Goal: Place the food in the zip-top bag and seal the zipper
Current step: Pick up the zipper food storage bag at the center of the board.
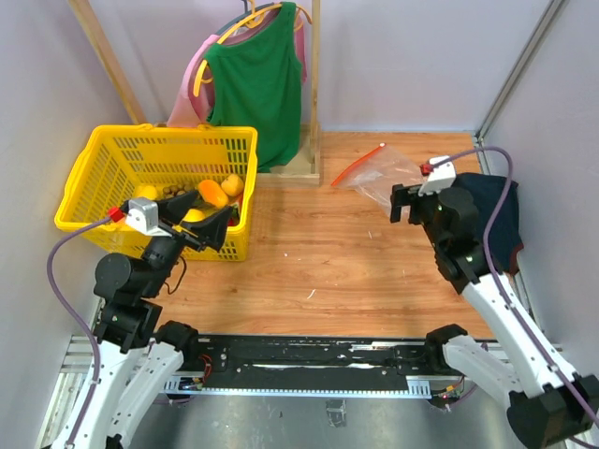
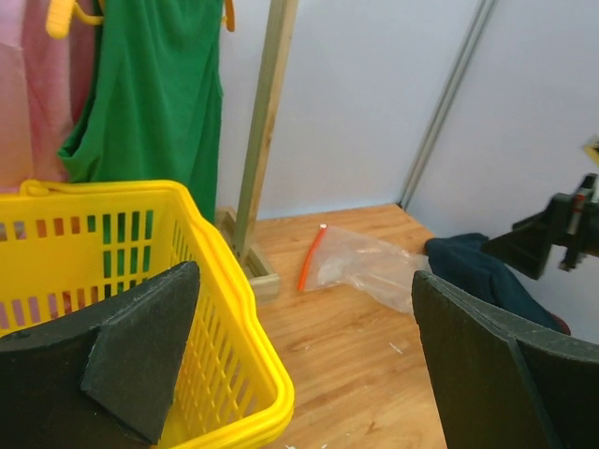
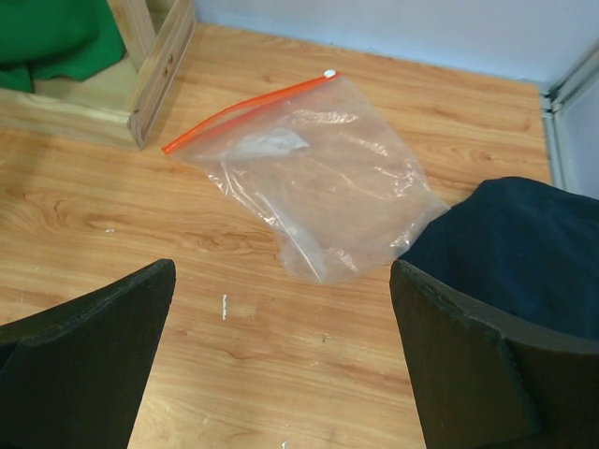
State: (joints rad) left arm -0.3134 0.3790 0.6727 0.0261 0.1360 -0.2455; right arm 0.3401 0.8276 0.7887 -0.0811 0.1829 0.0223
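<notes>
The left fingers (image 2: 140,355) are hanging spread wide above the near right corner of the yellow basket (image 1: 94,159), pinching nothing. They are looking poised for a reach inside, because that is where the food (image 1: 213,194) is sitting: glossy orange and yellow pieces piled toward the basket's right side, by the left edge of the worktop (image 1: 309,262).

Over by the right edge, the right fingers (image 3: 84,365) are hovering just as wide and just as empty, pointing nearly level out over the zip-top bag (image 3: 318,187), which is lying flat and unfilled toward the far right corner. Its zipper (image 3: 248,108) is running along the side facing the wooden rack; whether the mouth is parted, I cannot tell. The split seems plain: one arm fetching, the other tending the bag. Nothing is being bagged yet.

A dark navy cloth (image 3: 524,243) is heaped against the bag's near right corner, touching or overlapping it, and risks getting dragged along. The rack's base (image 3: 154,75) is sitting just beside the zipper's end, with a green top (image 1: 255,79) hanging above. The basket's tall wall is standing between the food and the bag.
</notes>
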